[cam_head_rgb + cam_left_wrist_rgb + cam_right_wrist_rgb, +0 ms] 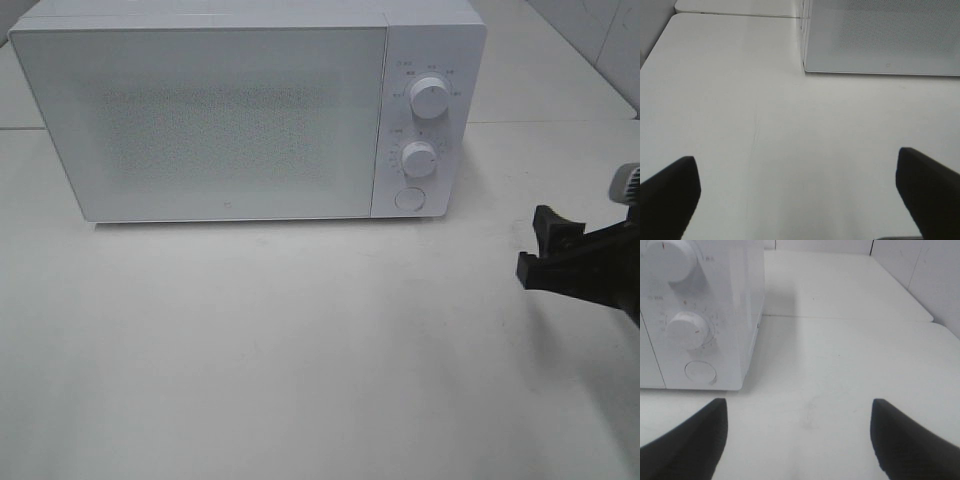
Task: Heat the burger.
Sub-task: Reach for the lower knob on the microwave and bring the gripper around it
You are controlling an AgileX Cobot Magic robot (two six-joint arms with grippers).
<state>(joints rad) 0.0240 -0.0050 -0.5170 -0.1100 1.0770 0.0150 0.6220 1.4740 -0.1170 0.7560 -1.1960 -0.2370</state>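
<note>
The burger is out of view in all three views. A white microwave (230, 110) stands at the back of the table with its door shut; its inside does not show. My right gripper (535, 243) hovers open to the right of the microwave and in front of it, with nothing between its fingers. In the right wrist view this gripper (797, 420) faces the microwave's control panel (695, 325) from a short way off. My left gripper (796, 170) is open and empty over bare table, with the microwave's door corner (880, 40) ahead. The high view does not show the left arm.
The panel carries two white knobs (430, 97) (418, 159) and a round button (409, 198). The white table (300, 350) runs wide in front of the microwave. A tiled wall (940, 275) rises at the far right.
</note>
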